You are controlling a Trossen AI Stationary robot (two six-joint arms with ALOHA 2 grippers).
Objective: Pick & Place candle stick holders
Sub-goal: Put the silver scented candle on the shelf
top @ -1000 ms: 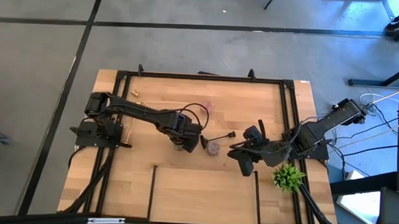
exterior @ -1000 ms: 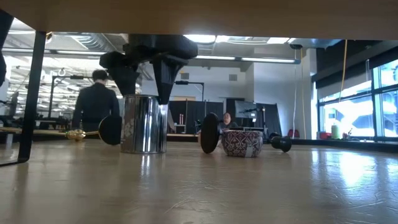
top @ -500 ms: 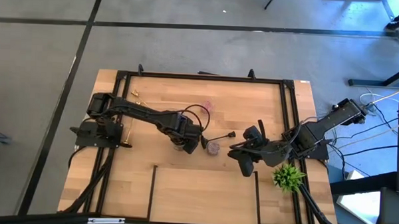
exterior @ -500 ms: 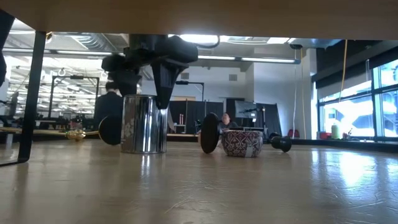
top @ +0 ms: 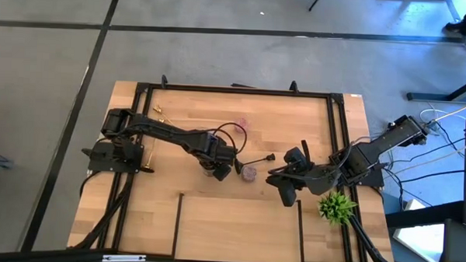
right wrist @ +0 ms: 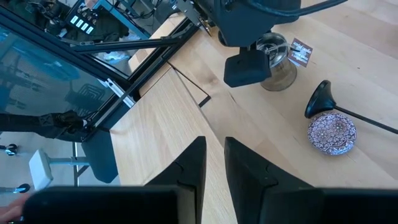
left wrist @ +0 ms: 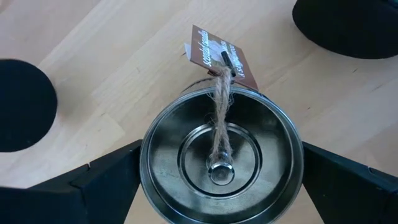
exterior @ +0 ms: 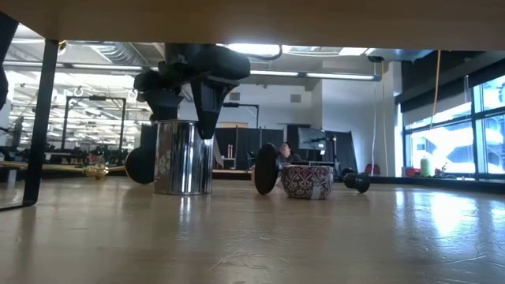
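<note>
Left gripper (left wrist: 221,180) fingers straddle silver holder (left wrist: 221,163).

A green spiky plant (top: 337,206) sits at the table's (top: 237,224) right edge. Dark tape lines (top: 178,215) mark the light wooden top. Beyond it, a seated person (exterior: 284,153) shows in the room.

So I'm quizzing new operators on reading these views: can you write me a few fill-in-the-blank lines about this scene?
1. The left gripper hangs over the shiny ____ holder.
2. A paper tag is tied to that holder with ____.
3. The patterned pink holder stands on the ____.
4. The green plant is beside the ____ arm.

Missing words: silver; twine; table; right
</note>
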